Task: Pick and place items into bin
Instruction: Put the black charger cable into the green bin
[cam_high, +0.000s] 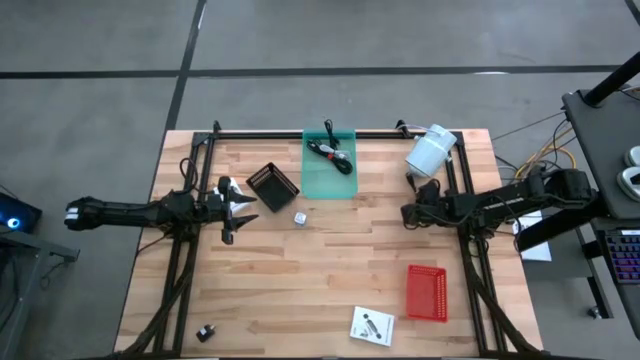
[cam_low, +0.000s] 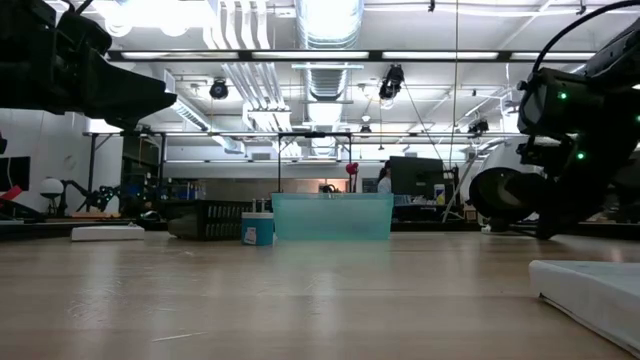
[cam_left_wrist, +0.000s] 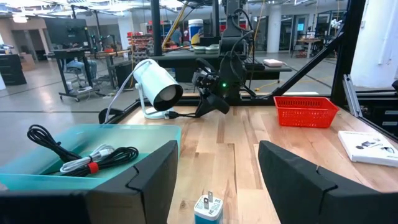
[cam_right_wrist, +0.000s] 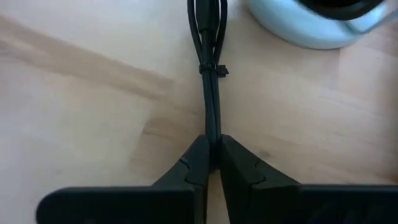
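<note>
Right gripper (cam_right_wrist: 211, 163) pinched tight on a thin black cord (cam_right_wrist: 210, 99) beside the white lamp (cam_high: 430, 152), by the table's far right edge; the cord runs straight out ahead and its end is cut off. Left gripper (cam_high: 240, 208) hovers with fingers spread, open wood around the tiny white cube (cam_high: 299, 217). Coiled black cable (cam_high: 331, 154) lies in the translucent teal bin (cam_high: 329, 187)

A coiled black cable (cam_high: 331, 152) lay in the teal bin (cam_high: 312, 180) at the table's far edge; a tiny white cube (cam_high: 299, 217) stood just before it.
</note>
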